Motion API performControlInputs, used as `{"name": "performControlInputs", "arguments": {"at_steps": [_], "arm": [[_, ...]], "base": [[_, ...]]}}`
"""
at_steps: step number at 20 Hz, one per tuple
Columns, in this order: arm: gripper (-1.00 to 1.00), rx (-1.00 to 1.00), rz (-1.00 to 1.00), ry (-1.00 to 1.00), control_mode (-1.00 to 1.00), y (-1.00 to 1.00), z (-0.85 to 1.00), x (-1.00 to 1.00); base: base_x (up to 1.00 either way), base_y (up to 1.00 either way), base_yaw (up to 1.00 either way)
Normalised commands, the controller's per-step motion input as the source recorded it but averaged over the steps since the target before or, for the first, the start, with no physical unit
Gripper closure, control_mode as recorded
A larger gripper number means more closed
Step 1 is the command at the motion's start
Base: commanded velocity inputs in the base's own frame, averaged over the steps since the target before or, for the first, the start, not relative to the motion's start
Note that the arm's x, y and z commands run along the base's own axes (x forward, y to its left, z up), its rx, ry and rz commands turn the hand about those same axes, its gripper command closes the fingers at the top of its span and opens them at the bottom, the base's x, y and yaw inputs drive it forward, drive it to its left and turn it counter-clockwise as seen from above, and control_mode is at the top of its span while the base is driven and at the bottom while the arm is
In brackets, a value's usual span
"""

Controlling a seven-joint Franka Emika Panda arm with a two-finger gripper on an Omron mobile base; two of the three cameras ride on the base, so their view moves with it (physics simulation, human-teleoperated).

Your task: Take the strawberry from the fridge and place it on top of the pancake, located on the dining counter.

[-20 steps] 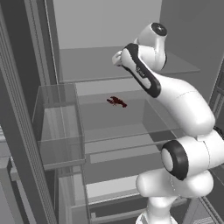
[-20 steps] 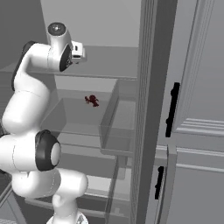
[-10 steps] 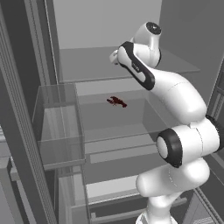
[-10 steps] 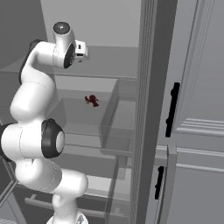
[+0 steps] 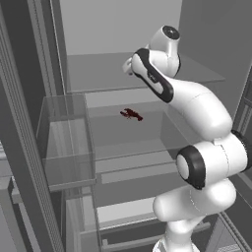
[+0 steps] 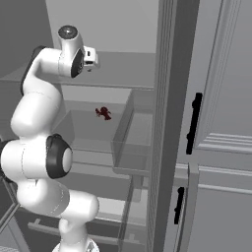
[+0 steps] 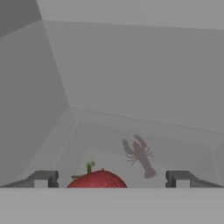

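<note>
Gripper [image 7: 108,179] fingers spread wide around the strawberry [image 7: 97,180] inside the fridge [image 5: 123,78].

A glass shelf [image 5: 123,147] sits inside the open fridge [image 6: 167,98]. A small dark red lobster [image 5: 131,114] lies on it, far back. In the hand view a red strawberry [image 7: 97,180] rests on a shelf, near the front.

Arm [image 5: 197,106]: glossy white rounded shells, segment after segment. Joints are dark grey to black rings and round end caps. A black band edges the upper link. Small white boxy block at the wrist [image 6: 89,56]. Finger tips [image 7: 42,179]: dark grey, squared, each with a pale inner pad.
</note>
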Motion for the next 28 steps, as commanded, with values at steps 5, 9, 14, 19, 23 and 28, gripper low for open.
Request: {"name": "performControlInputs", "arguments": {"at_steps": [5, 9, 14, 19, 23, 28], "arm": [[1.00, -0.01, 0.00, -0.01, -1.00, 0.13, -0.11, -0.04], [1.00, 0.00, 0.00, -0.10, -1.00, 0.04, 0.05, -0.42], [1.00, 0.00, 0.00, -0.09, -1.00, -0.03, 0.02, -0.96], [1.00, 0.01, 0.00, -0.02, -1.00, -0.12, 0.01, -1.00], [1.00, 0.01, 0.00, 0.00, -1.00, -0.25, 0.10, -1.00], [1.00, 0.00, 0.00, 0.00, -1.00, -0.22, 0.14, -1.00]], "base": [[0.00, 0.00, 0.00], [0.00, 0.00, 0.00], [0.00, 0.00, 0.00], [0.00, 0.00, 0.00], [0.00, 0.00, 0.00], [0.00, 0.00, 0.00]]}}
